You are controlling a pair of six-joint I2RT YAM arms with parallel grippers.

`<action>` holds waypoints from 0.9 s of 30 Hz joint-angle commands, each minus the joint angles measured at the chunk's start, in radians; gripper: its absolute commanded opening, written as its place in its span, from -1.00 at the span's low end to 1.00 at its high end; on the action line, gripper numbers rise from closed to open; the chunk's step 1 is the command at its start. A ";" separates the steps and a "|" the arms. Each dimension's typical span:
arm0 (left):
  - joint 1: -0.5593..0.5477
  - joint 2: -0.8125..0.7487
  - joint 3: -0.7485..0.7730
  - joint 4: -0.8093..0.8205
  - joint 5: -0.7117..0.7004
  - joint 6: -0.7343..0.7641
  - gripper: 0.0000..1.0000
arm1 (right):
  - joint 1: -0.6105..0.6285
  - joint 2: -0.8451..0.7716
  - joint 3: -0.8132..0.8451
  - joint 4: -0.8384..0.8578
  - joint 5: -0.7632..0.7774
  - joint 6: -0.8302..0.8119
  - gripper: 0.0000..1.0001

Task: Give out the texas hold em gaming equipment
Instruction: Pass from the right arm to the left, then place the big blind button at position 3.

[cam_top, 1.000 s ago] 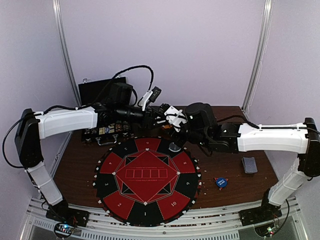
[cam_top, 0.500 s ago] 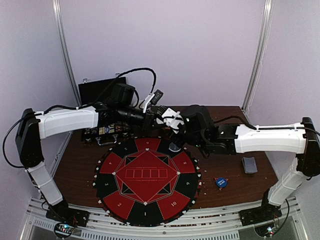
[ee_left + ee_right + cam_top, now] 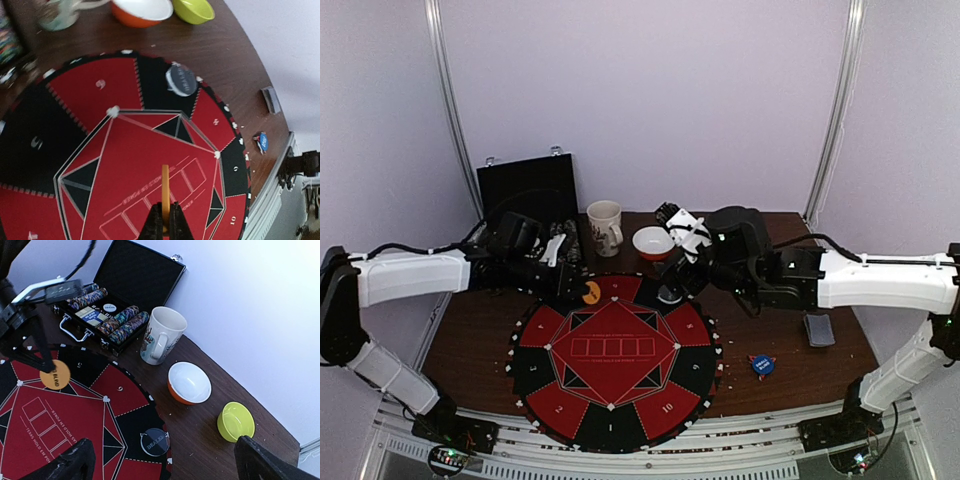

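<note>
Over the upper left of the round red-and-black mat, the left arm has drawn back from the middle, where both arms met a second ago, and the right arm has pulled away rightward. The right hand has just sprung wide, released and empty; the left hand is clenched on the orange marker disc, edge-on above the mat. That reads as a handover finished: setting the disc down comes next.
</note>
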 commanded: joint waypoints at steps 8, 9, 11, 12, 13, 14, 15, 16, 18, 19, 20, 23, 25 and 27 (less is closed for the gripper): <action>0.066 -0.488 -0.367 -0.369 -0.190 -0.437 -1.00 | -0.055 -0.089 -0.082 -0.011 -0.137 0.098 1.00; 0.077 -0.507 -0.379 -0.397 -0.195 -0.460 -1.00 | -0.055 -0.090 -0.087 -0.017 -0.151 0.098 1.00; 0.109 -0.545 -0.402 -0.430 -0.197 -0.505 -1.00 | -0.056 -0.100 -0.111 -0.008 -0.153 0.092 1.00; 0.128 -0.563 -0.416 -0.428 -0.190 -0.523 -1.00 | -0.055 -0.107 -0.127 0.005 -0.150 0.089 1.00; 0.143 -0.581 -0.431 -0.415 -0.177 -0.538 -1.00 | -0.058 -0.114 -0.141 0.016 -0.146 0.087 1.00; 0.157 -0.596 -0.441 -0.407 -0.168 -0.556 -1.00 | -0.059 -0.118 -0.148 0.021 -0.142 0.087 1.00; 0.169 -0.610 -0.446 -0.410 -0.170 -0.571 -1.00 | -0.060 -0.119 -0.151 0.020 -0.141 0.091 1.00; 0.177 -0.622 -0.448 -0.424 -0.195 -0.581 -1.00 | -0.061 -0.120 -0.152 0.017 -0.142 0.095 1.00; 0.212 -0.644 -0.465 -0.444 -0.212 -0.590 -1.00 | -0.065 -0.123 -0.157 0.015 -0.146 0.101 1.00; 0.252 -0.659 -0.481 -0.434 -0.202 -0.591 -1.00 | -0.068 -0.125 -0.159 0.014 -0.148 0.103 1.00; 0.271 -0.665 -0.502 -0.426 -0.192 -0.595 -1.00 | -0.072 -0.126 -0.160 0.012 -0.155 0.106 1.00; 0.317 -0.691 -0.567 -0.339 -0.172 -0.631 -1.00 | -0.085 -0.130 -0.169 0.000 -0.164 0.105 1.00; 0.326 -0.680 -0.603 -0.276 -0.158 -0.668 -1.00 | -0.096 -0.136 -0.177 -0.004 -0.159 0.105 1.00; 0.333 -0.650 -0.621 -0.227 -0.154 -0.682 -1.00 | -0.107 -0.140 -0.175 -0.011 -0.164 0.111 1.00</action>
